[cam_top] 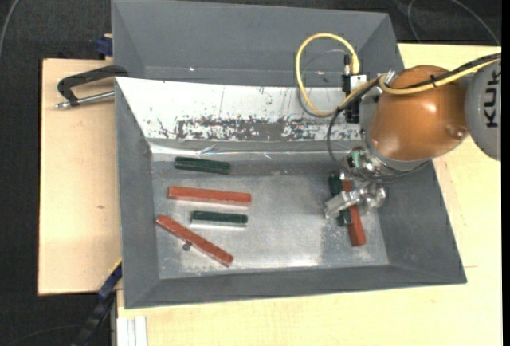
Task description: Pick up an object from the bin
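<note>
i read one marking: black letters "KUK", cut off, on the light grey arm casing (488, 101) beside the orange wrist cover (414, 117).

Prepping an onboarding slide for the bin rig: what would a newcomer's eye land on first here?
The orange wrist cover at the bin's right side stands out, with the end effector low over a short red stick near the right wall. To the left lie a level red stick, a slanted red stick, an upper dark green stick and a lower dark green stick.
</note>
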Robot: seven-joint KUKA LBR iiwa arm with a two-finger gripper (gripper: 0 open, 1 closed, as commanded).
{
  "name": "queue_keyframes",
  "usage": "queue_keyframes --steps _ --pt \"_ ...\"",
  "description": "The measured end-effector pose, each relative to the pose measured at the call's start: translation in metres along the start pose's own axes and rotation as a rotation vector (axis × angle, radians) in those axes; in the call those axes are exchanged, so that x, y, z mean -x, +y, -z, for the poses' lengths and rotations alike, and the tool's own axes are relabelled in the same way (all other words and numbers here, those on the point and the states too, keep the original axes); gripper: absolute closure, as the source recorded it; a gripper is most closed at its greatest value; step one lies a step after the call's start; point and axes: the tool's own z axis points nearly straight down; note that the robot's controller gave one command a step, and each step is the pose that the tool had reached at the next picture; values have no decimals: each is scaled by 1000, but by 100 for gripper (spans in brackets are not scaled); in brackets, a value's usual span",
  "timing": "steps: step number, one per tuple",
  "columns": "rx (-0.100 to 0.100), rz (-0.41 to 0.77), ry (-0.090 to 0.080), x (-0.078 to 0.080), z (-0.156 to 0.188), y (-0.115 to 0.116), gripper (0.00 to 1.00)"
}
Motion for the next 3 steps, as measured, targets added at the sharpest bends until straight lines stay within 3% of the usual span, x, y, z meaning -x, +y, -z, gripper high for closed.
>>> queue_keyframes --steps 3 --pt "-1 -14 -1 3 27 -4 100"
